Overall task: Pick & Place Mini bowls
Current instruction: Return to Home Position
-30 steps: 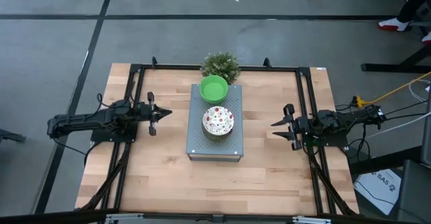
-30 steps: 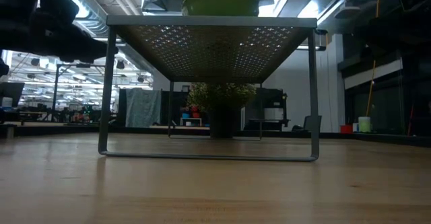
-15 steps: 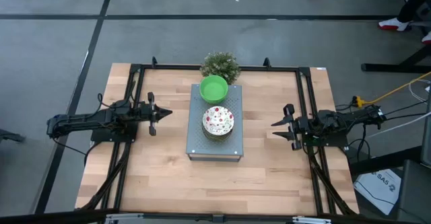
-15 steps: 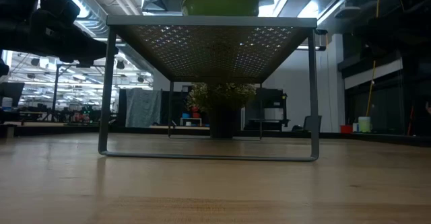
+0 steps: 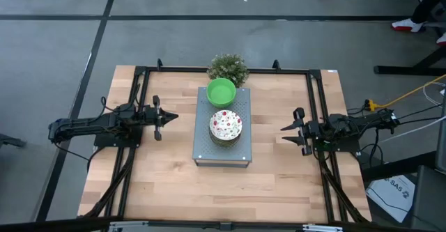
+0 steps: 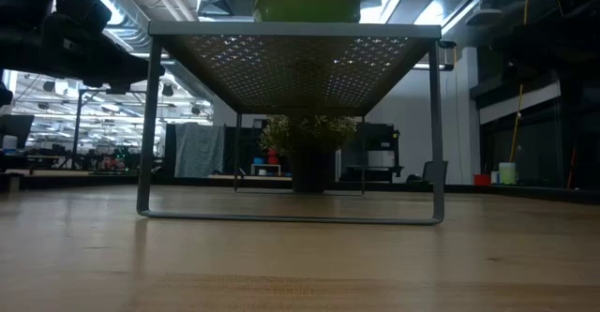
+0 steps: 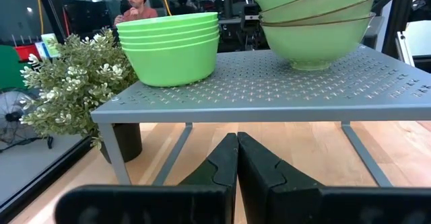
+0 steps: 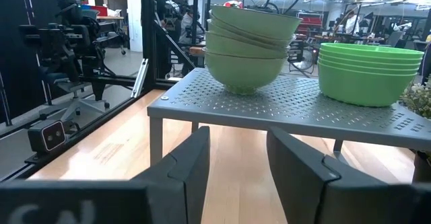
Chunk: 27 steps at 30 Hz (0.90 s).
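Looking down, I see the whole lot on the grey shelf (image 5: 205,152) in the middle of the bench (image 5: 272,183): the plain green mini bowls (image 5: 221,91) sit stacked at its far end, just in front of the potted plant (image 5: 228,67), and the red-speckled mini bowls (image 5: 226,125) sit stacked just beside them, nearer the shelf's middle. My left claw (image 5: 173,118) hovers well to the left of the shelf, about level with the speckled stack, fingers pressed together on nothing. My right claw (image 5: 286,133) hangs well to the right, fingers apart and empty. Both claws point inward at the shelf, and neither touches a bowl
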Motion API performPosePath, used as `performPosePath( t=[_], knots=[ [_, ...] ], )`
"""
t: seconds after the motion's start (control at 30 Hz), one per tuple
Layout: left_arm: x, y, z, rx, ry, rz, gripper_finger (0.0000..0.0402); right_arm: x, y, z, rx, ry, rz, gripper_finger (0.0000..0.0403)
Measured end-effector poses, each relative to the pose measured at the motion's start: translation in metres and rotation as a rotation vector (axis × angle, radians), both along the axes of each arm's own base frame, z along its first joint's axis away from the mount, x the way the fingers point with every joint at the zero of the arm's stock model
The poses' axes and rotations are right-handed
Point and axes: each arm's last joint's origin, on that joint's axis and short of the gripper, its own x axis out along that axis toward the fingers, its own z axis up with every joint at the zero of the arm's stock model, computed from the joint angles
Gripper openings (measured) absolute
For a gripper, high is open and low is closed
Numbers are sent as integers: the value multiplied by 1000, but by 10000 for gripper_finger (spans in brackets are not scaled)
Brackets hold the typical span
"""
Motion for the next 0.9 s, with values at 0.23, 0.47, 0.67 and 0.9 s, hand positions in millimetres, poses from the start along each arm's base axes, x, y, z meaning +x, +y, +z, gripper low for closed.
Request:
performPosePath(
  t=[0.23, 0.47, 0.67, 0.9],
  knots=[
    [0, 0, 0, 0, 0, 0, 6, 0, 0, 0, 0, 0, 0, 147],
    [0, 0, 0, 0, 0, 0, 6, 0, 0, 0, 0, 0, 0, 147],
    [0, 0, 0, 0, -1, 0, 2, 0, 0, 0, 0, 0, 0, 147],
    [0, 0, 0, 0, -1, 0, 8, 0, 0, 0, 0, 0, 0, 147]
  ],
)
